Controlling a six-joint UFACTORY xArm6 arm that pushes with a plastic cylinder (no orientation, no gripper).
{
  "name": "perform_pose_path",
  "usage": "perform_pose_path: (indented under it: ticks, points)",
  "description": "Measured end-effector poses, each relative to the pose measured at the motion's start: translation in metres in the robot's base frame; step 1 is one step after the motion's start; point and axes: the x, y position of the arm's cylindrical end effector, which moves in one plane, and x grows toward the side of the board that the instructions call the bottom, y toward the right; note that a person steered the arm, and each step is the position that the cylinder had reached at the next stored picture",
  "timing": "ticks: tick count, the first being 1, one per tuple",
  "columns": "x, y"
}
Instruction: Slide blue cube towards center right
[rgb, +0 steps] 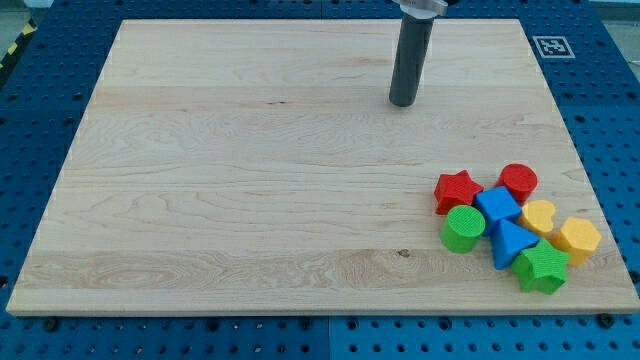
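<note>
While blocks (515, 227) cluster bottom-right, wooden board (250, 180) on blue pegboard (30, 110).

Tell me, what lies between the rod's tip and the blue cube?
The red star: in the camera view, it and bare board separate my tip from the blue cube.

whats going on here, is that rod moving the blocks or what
My tip rests on the board near the view's top, well apart from every block and touching none. The blocks sit bunched at the view's lower right. The blue cube I'm meant to slide toward centre right lies in that bunch, between the red star, red cylinder and green cylinder. Nothing is being pushed right now.
</note>
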Motion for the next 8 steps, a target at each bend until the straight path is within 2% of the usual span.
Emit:
perform_pose_path:
  ticks: [1, 2, 3, 5, 6, 8]
  points:
    - [0.0, -0.001]
    - [0.0, -0.043]
    - [0.031, -0.082]
    - [0.172, -0.071]
    - [0.247, -0.022]
    - [0.261, 0.001]
